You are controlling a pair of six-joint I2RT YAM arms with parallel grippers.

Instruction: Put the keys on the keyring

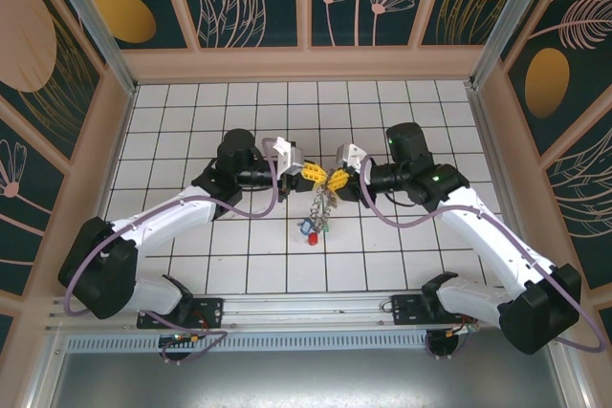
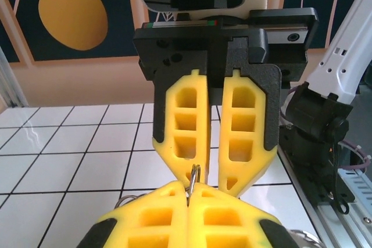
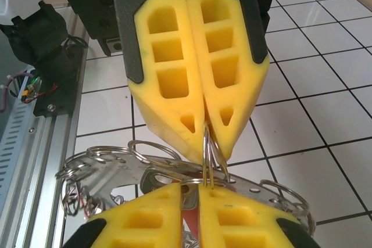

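Note:
My two grippers meet tip to tip above the middle of the tiled floor. The left gripper is shut on a thin wire split ring of the keyring, a flat silver ring plate carrying several small split rings. That bunch hangs below the fingertips. The right gripper faces it, its jaws nearly together with a silver key head and a red tag showing through the narrow gap. More keys with red and blue tags dangle at the bottom of the bunch.
White tiled floor lies all round the bunch. Patterned walls close the back and sides. A metal rail with the arm bases runs along the near edge, seen beside the right gripper.

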